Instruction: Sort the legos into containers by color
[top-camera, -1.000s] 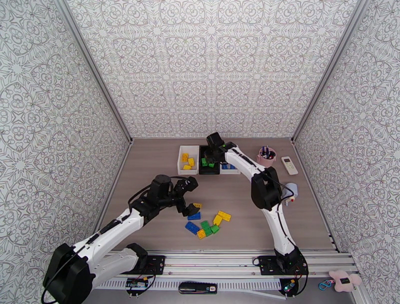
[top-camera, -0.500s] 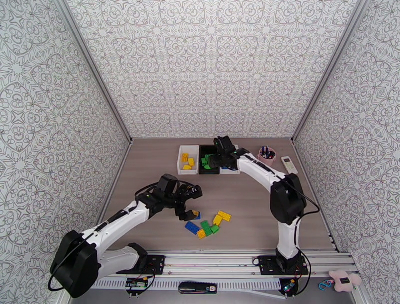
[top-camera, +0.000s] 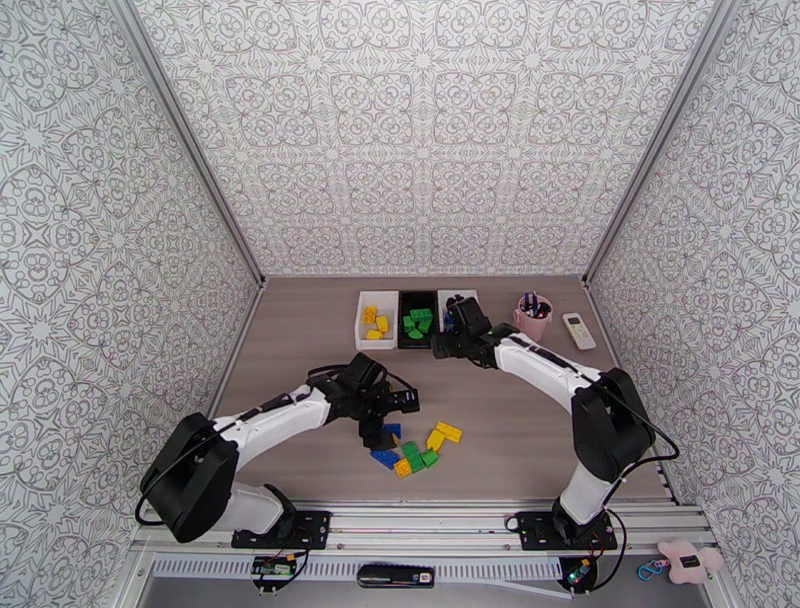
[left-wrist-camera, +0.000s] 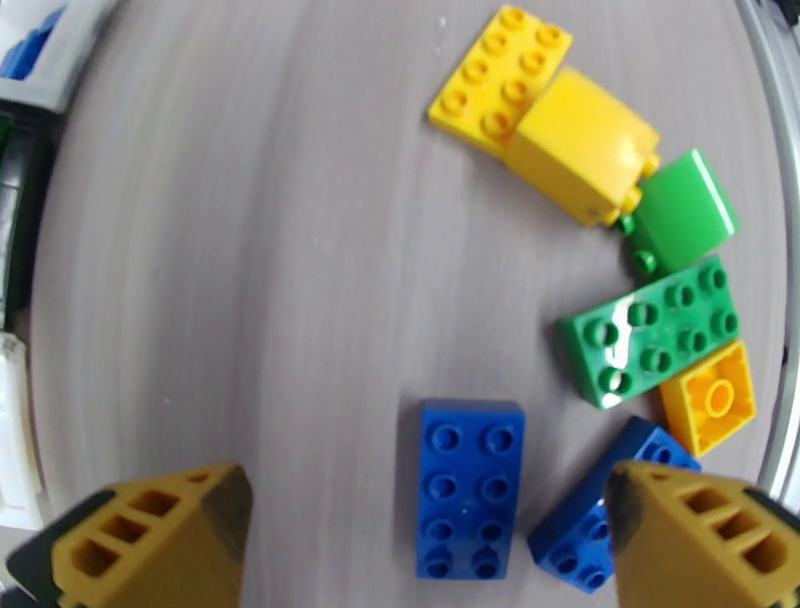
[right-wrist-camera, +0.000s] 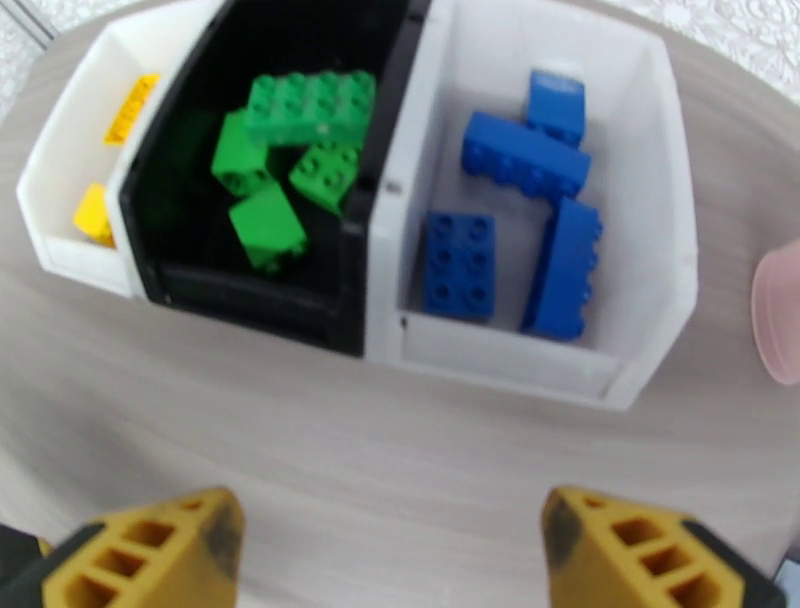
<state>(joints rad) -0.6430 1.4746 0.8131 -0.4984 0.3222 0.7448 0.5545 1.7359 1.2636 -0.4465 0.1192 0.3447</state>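
Loose legos (top-camera: 415, 448) lie in a cluster mid-table, yellow, green and blue. My left gripper (top-camera: 382, 430) hangs open over its left side. In the left wrist view a blue brick (left-wrist-camera: 470, 490) lies flat between the fingertips of that gripper (left-wrist-camera: 420, 535), untouched, with a second blue brick (left-wrist-camera: 590, 520) by the right finger. Three containers stand at the back: a white bin (top-camera: 362, 322) with yellow bricks, a black bin (top-camera: 402, 335) with green bricks (right-wrist-camera: 290, 140), and a white bin (right-wrist-camera: 650, 200) with blue bricks (right-wrist-camera: 520, 150). My right gripper (top-camera: 446, 348) is open and empty just in front of the bins (right-wrist-camera: 385, 560).
A pink cup with pens (top-camera: 532, 316) and a white remote (top-camera: 578, 330) sit right of the bins; the cup's rim (right-wrist-camera: 782, 310) shows at the right wrist view's edge. Patterned walls close in the table on three sides.
My right gripper has opened and pulled back from above the black bin to the table in front of it. The left gripper has moved right and down over the loose bricks.
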